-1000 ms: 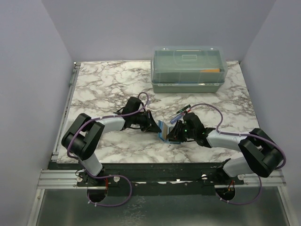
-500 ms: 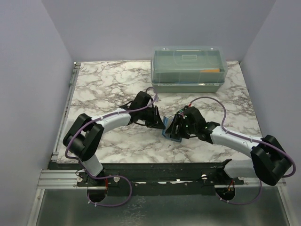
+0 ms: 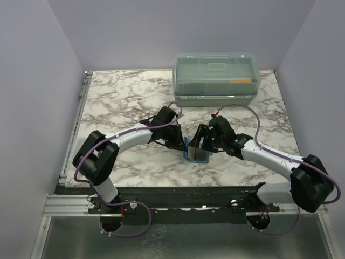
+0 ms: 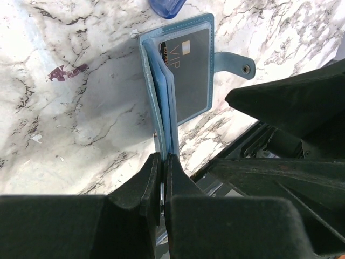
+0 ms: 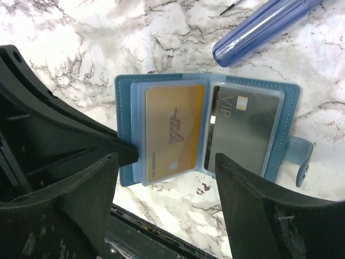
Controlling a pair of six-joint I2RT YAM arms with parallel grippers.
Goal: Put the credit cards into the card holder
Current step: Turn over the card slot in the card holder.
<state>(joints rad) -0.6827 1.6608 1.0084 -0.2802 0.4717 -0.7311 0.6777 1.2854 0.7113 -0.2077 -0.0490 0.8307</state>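
- Arms reach in from the near edge of the table [image 3: 118, 97] and meet in the middle.
- The left gripper [image 4: 161, 162] has its fingers pressed together on the near edge of the holder's left flap.
- The right gripper [image 5: 166, 157] hangs over the holder [image 5: 125, 108] with its fingers wide apart. It holds nothing.
- The holder stands part-open, its left flap held up off the table, between the two grippers.
- A gold card [image 5: 173, 132] sits in the left clear pocket. A dark card [image 5: 245, 132] sits in the right one. So this job looks close to done.
- What could go wrong: the left gripper pinches only a thin edge. A small pull could make the flap slip out or drag the holder along the table.
- If the right gripper comes down, a finger could catch a pocket and push a card out.
- The strap [image 5: 302, 156] is undone, so a bump could flop the holder shut.
- A blue pen [image 5: 264, 26] lies just past the holder. It is cut off in both wrist views.
- From the top, the grippers cover most of the holder.
- I cannot tell if each card is pushed all the way in.
- The other thin pockets show only edge-on, so I cannot tell what is in them.
- The box [image 3: 215, 78] stands at the far edge, lid on. Something orange is inside, too blurry to name.
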